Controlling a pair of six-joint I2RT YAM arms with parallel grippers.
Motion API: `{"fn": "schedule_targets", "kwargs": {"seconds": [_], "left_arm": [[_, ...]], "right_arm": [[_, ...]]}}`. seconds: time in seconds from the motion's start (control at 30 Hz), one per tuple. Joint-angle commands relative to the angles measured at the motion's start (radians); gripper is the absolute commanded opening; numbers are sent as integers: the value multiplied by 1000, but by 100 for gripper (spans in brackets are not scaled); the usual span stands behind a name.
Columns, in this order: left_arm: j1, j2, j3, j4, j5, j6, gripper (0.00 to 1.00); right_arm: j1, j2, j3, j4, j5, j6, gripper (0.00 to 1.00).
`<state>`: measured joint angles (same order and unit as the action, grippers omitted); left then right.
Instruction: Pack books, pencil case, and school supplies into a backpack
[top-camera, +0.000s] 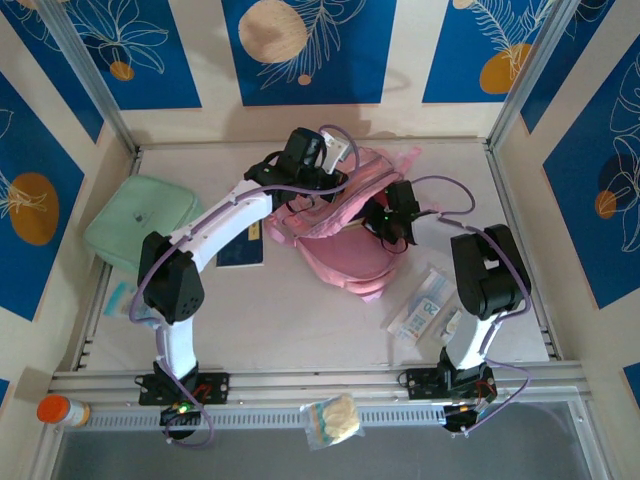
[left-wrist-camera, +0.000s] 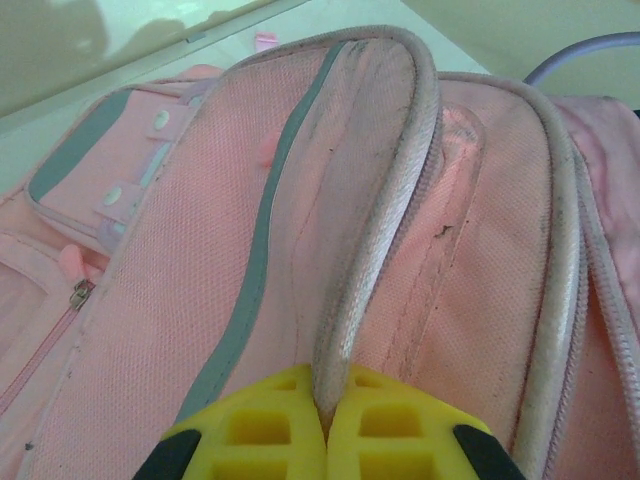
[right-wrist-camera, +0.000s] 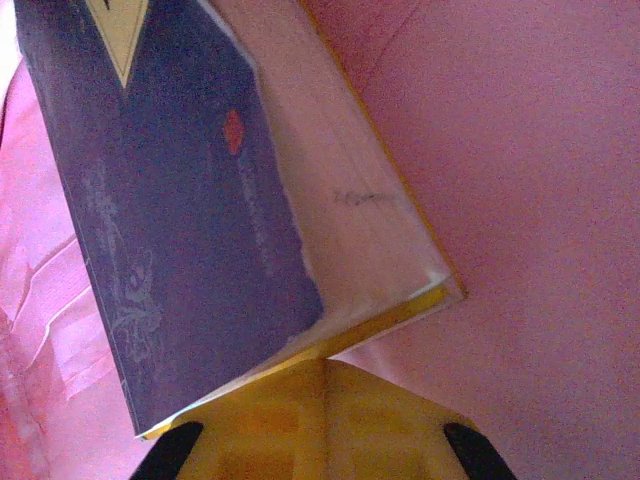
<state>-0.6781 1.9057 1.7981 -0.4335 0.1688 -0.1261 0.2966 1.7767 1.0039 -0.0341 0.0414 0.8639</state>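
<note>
Pinching the piped rim of the backpack (left-wrist-camera: 200, 250), the left gripper (left-wrist-camera: 325, 405) is closed tight on it. The right gripper (right-wrist-camera: 318, 385) is shut with its tips against the edge of a navy book (right-wrist-camera: 180, 220) inside the pink interior. A second book (top-camera: 240, 252) lies on the table (top-camera: 300, 330) left of the backpack, a white packet (top-camera: 425, 310) to its right.

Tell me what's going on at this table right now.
Two robot arms are packing a pink backpack. The left end effector is shut on the piped edge of its opening, holding it up. The right end effector is shut, tips at the corner of a navy book surrounded by pink fabric, not gripping it. A second navy book, a mint pouch and white packets lie on the table.
</note>
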Motion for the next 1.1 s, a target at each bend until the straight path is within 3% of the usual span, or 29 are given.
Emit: {"fn": "schedule_targets", "kwargs": {"seconds": [0.0, 0.17, 0.33, 0.5, 0.57, 0.67, 0.8, 1.07], "left_arm": [[4, -63, 17, 82, 61, -17, 0], [12, -68, -2, 86, 70, -33, 0], [12, -63, -10, 67, 75, -38, 0], [12, -107, -73, 108, 139, -88, 35], [13, -144, -121, 118, 156, -104, 42], [14, -228, -221, 135, 167, -150, 51], [20, -390, -417, 179, 150, -224, 60], [90, -781, -842, 145, -25, -361, 68]], "right_arm": [[21, -51, -26, 25, -26, -42, 4], [55, -251, -137, -49, -31, -87, 11], [108, -527, -191, -242, 76, -135, 18], [129, -717, -132, -452, 100, -174, 21], [140, -756, -101, -508, 82, -194, 24], [155, -744, -45, -575, 27, -209, 34], [224, -649, 43, -640, -18, -221, 37], [434, -385, 170, -560, -50, -209, 42]]}}
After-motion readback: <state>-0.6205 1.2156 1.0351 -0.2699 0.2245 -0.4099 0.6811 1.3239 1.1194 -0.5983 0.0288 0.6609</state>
